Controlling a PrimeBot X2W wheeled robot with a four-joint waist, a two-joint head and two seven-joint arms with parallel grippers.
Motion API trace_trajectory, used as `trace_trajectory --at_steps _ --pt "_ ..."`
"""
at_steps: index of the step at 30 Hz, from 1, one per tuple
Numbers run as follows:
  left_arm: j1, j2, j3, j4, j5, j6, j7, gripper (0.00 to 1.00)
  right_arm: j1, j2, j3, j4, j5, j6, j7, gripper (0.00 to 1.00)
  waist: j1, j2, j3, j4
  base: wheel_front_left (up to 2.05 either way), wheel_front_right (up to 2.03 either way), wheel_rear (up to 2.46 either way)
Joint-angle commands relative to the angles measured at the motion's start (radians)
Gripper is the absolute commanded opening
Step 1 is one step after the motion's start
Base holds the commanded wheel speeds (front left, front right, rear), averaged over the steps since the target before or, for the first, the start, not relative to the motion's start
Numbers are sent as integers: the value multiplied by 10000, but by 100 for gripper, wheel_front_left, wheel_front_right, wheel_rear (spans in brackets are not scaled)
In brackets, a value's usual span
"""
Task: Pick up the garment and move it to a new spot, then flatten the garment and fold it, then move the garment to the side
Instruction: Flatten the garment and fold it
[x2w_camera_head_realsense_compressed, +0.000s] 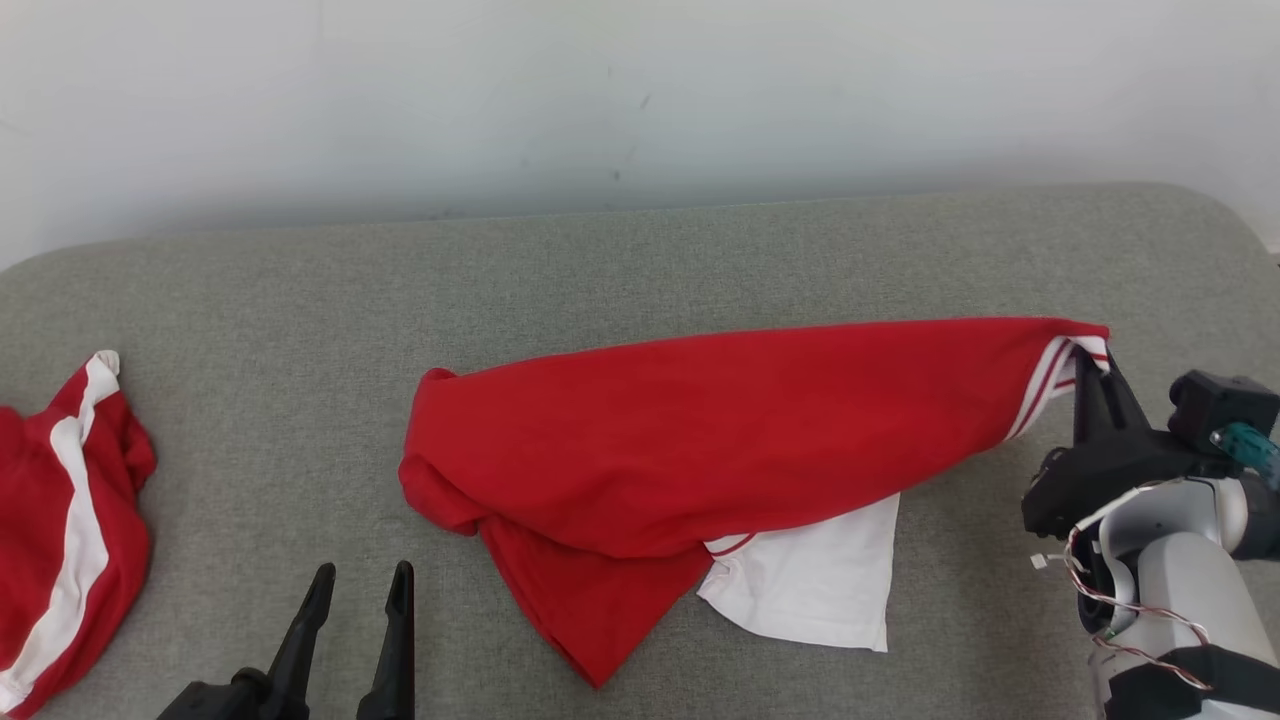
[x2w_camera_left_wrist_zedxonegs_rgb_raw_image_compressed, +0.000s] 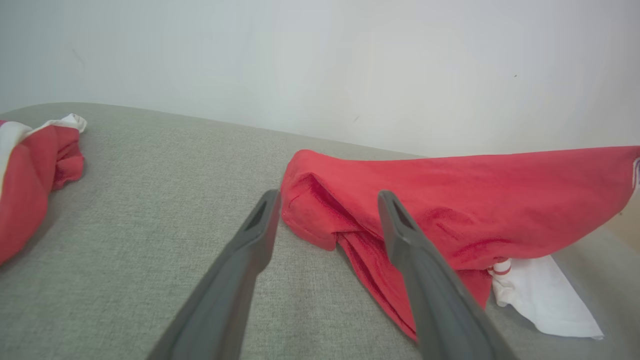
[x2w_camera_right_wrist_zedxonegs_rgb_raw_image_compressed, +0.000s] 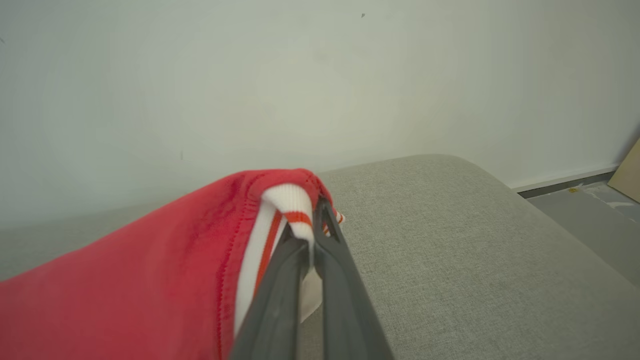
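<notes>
Our right gripper (x2w_camera_head_realsense_compressed: 1088, 358) pinches the garment (x2w_camera_head_realsense_compressed: 700, 430) by its striped cuff, tips half-buried; our left gripper (x2w_camera_head_realsense_compressed: 364, 572) gapes empty.

1. The garment (x2w_camera_head_realsense_compressed: 700, 440) lies across the middle of the padded bench (x2w_camera_head_realsense_compressed: 640, 260) — its right end raised at the right gripper (x2w_camera_head_realsense_compressed: 1088, 358).
2. The left gripper (x2w_camera_head_realsense_compressed: 364, 572) stands before its left end, apart.
3. A second garment (x2w_camera_head_realsense_compressed: 60, 520) lies far left; the wall (x2w_camera_head_realsense_compressed: 600, 100) stands behind.

garment (x2w_camera_head_realsense_compressed: 700, 440): red/wht, striped trim | surface (x2w_camera_head_realsense_compressed: 600, 260): gry | wall (x2w_camera_head_realsense_compressed: 600, 90): wht
</notes>
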Motion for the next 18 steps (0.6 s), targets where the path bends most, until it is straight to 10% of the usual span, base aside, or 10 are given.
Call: trace_trajectory --at_steps 1,3,5,18 --pt "-47 53 -17 11 -27 17 -9 100 90 -15 -60 -33 -73 9 -58 0 0 -1 -1 -14 0 0 0" --pt "-55 80 -44 28 -39 17 -9 100 206 -12 -207 16 -168 9 -92 17 0 -1 -11 -30 0 0 0" --pt "-68 79 -72 45 -42 17 -9 100 318 -8 -318 196 -81 9 47 100 0 -1 -27 -28 0 0 0" --pt "163 -4 -40 132 -82 17 -9 100 1638 -12 65 -192 -210 9 3519 100 0 -1 -451 219 0 0 0"
